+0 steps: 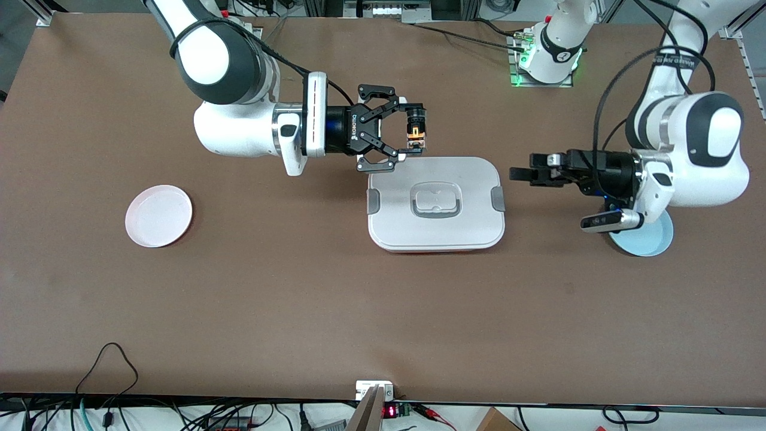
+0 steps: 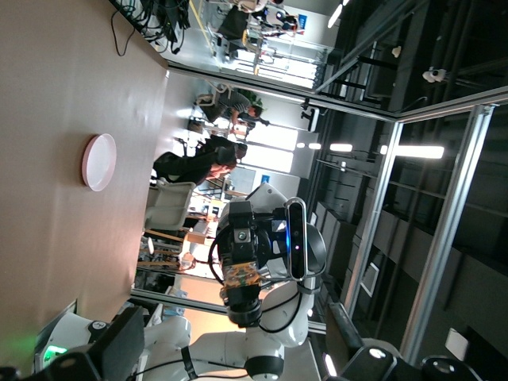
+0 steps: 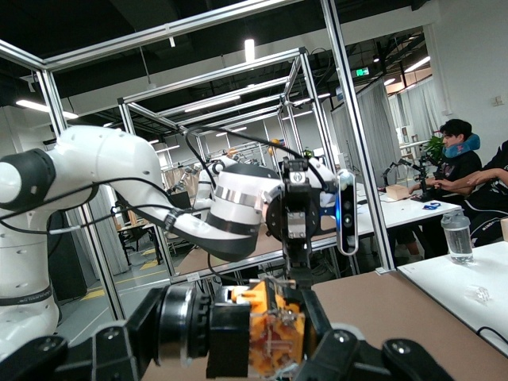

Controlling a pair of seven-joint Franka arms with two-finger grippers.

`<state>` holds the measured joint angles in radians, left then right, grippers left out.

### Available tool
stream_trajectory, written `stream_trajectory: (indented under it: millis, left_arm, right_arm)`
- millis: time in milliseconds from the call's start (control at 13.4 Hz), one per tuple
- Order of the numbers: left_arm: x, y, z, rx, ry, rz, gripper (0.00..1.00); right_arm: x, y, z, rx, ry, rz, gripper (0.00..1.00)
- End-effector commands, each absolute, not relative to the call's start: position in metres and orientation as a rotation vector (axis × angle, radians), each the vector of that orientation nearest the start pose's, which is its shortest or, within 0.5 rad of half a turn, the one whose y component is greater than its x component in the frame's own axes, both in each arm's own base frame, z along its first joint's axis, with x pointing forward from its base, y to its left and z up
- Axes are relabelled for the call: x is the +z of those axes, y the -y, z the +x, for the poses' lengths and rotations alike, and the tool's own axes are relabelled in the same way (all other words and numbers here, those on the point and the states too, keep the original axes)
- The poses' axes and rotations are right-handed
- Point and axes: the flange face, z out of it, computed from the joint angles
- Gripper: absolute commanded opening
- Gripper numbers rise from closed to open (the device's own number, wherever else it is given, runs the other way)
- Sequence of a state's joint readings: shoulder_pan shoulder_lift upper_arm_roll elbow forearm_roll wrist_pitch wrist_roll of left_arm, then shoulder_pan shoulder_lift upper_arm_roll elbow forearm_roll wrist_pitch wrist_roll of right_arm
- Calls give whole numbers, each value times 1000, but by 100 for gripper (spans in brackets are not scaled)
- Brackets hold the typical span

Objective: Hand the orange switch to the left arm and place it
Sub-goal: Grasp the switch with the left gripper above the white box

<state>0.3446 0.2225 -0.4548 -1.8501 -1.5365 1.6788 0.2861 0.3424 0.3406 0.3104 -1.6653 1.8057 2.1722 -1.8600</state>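
My right gripper point(image 1: 412, 131) is shut on the orange switch point(image 1: 416, 139), holding it sideways in the air over the edge of the white box point(image 1: 467, 224) that lies toward the robots' bases. The switch fills the right wrist view point(image 3: 274, 329) between the gripper's fingers. My left gripper point(image 1: 519, 174) is open and empty, held level in the air beside the box at the left arm's end, pointing at the box. In the left wrist view the switch point(image 2: 242, 274) shows farther off in the right gripper, with my left fingers point(image 2: 119, 345) wide apart.
A pink plate point(image 1: 158, 215) lies toward the right arm's end of the table and shows in the left wrist view point(image 2: 99, 161). A light blue plate point(image 1: 649, 242) lies under the left arm's wrist. Cables run along the table's edges.
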Motion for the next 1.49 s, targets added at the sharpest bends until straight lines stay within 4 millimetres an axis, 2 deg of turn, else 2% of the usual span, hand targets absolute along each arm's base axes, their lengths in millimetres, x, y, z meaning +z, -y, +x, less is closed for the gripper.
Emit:
stream_trajectory:
  millis: [0, 224, 374, 523, 673, 1046, 1196, 1420]
  left_arm:
    - [501, 181, 564, -144, -142, 1613, 100]
    - [502, 216, 557, -108, -148, 1663, 100]
    - [496, 221, 552, -117, -142, 1673, 100]
    - [491, 226, 538, -130, -140, 1699, 100]
    - [492, 244, 515, -146, -122, 1736, 100]
    - [488, 246, 514, -171, -145, 1734, 99]
    - [489, 246, 517, -148, -161, 1739, 92]
    - [495, 249, 526, -157, -213, 1707, 91]
  right_arm:
    - [475, -444, 531, -1051, 1012, -1272, 0]
    - [472, -445, 530, -1055, 1002, -1285, 0]
    - [467, -444, 528, -1046, 1002, -1291, 0]
    - [466, -443, 529, -1049, 1003, -1293, 0]
    - [464, -443, 527, -1041, 1000, -1297, 0]
    - [463, -443, 525, -1035, 1003, -1295, 0]
    - [458, -442, 522, -1025, 1003, -1299, 0]
    - [460, -440, 522, -1027, 1003, -1301, 0]
